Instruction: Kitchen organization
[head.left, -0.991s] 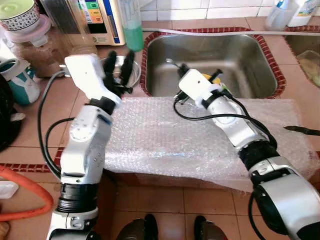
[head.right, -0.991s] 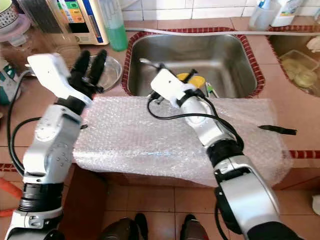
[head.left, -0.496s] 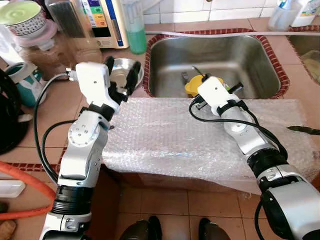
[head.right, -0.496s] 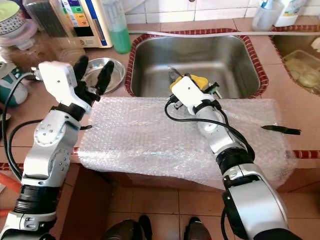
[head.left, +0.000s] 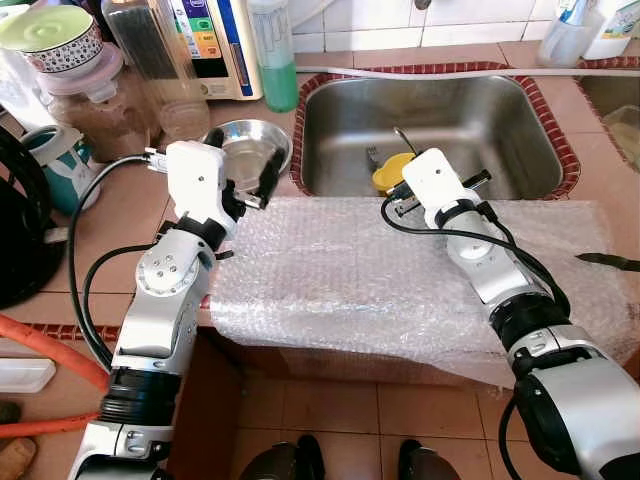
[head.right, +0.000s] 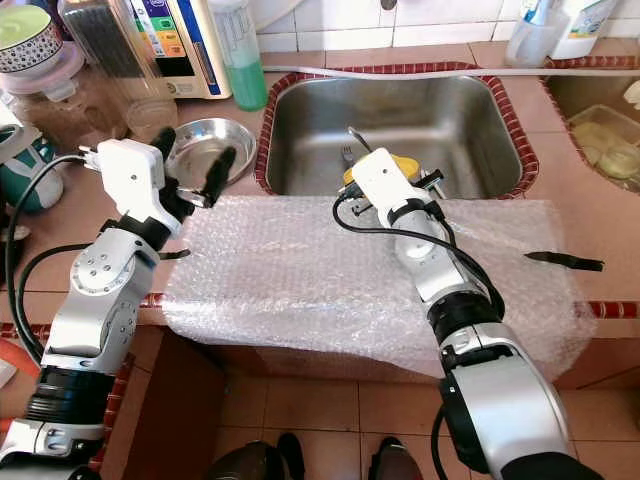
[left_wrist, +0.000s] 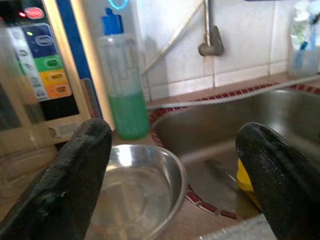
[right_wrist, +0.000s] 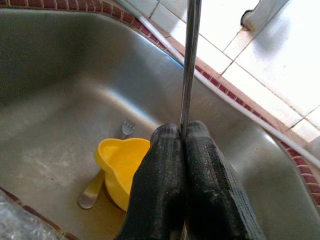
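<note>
The counter (head.left: 90, 215) is covered with terracotta tiles and has a dark red patterned border (head.left: 560, 140) around the steel sink (head.left: 480, 110). The wall (left_wrist: 250, 40) behind is of white tiles, with a metal tap (left_wrist: 210, 42) on it. The floor (head.right: 330, 405) below has the same brownish tiles. Daylight falls evenly.

Left arm raised, forearm upright, left gripper (left_wrist: 175, 165) pointing forward with fingers (left_wrist: 65, 195) spread wide apart, holding nothing. Right arm stretched forward and inward, wrist tilted down, right gripper (right_wrist: 183, 145) with fingers (right_wrist: 160, 180) pressed together, pinching a thin metal utensil handle (right_wrist: 190, 60) that sticks up between the tips.
</note>
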